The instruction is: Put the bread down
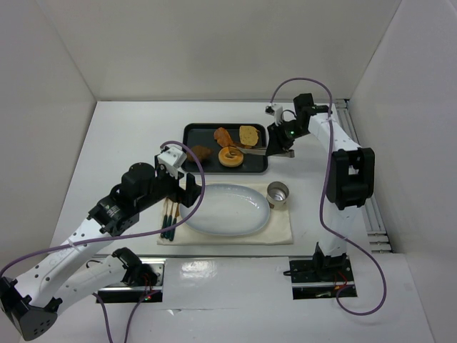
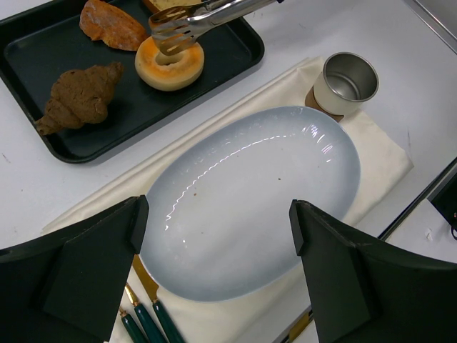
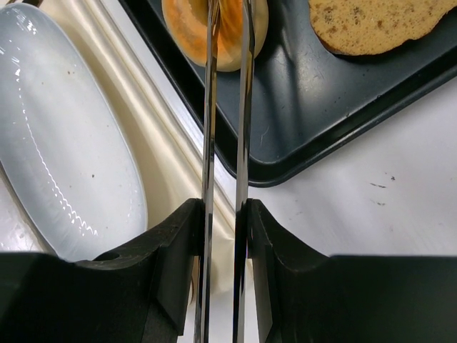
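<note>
Bread point(image 2: 169, 64) sits on the far tray point(image 2: 43, 50), my right tool point(image 3: 221, 214) pinching the tongs point(image 2: 178, 25) over it. Bite looks shallow, hard to tell, so it could slip mid-lift.

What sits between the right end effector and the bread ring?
Metal tongs, clamped in the right end effector, reach to the bread; clearest in the right wrist view.
</note>
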Tool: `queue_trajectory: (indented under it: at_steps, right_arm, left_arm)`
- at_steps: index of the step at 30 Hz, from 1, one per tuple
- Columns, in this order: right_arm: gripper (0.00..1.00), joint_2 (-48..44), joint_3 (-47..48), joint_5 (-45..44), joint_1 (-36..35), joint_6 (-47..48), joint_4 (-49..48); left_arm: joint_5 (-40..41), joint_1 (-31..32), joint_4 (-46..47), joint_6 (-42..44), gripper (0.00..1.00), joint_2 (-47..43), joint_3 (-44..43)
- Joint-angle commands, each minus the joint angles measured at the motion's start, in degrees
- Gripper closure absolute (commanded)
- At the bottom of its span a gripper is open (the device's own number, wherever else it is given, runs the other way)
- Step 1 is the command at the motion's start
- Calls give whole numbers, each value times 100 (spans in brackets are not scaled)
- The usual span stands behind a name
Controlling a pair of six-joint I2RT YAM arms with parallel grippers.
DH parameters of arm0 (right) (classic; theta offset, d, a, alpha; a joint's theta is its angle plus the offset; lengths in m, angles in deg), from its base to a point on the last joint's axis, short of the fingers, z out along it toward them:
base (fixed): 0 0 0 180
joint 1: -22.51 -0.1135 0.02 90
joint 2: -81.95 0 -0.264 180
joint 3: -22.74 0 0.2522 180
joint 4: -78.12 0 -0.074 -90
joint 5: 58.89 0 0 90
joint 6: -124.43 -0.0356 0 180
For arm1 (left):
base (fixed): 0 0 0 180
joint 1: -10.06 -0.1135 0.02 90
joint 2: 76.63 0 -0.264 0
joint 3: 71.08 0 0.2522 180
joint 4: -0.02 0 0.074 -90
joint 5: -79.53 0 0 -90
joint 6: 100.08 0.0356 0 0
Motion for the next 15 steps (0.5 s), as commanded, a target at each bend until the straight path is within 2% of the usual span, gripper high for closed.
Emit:
queue_trajectory:
  at_steps: [1, 15]
  right_arm:
    - [100, -467, -118, 260, 48, -81, -240]
    - [100, -959, -118, 576, 207, -133, -293]
  left_arm:
    - [37, -23, 214, 152, 0, -98, -8]
    - [90, -23, 214, 152, 0, -98, -8]
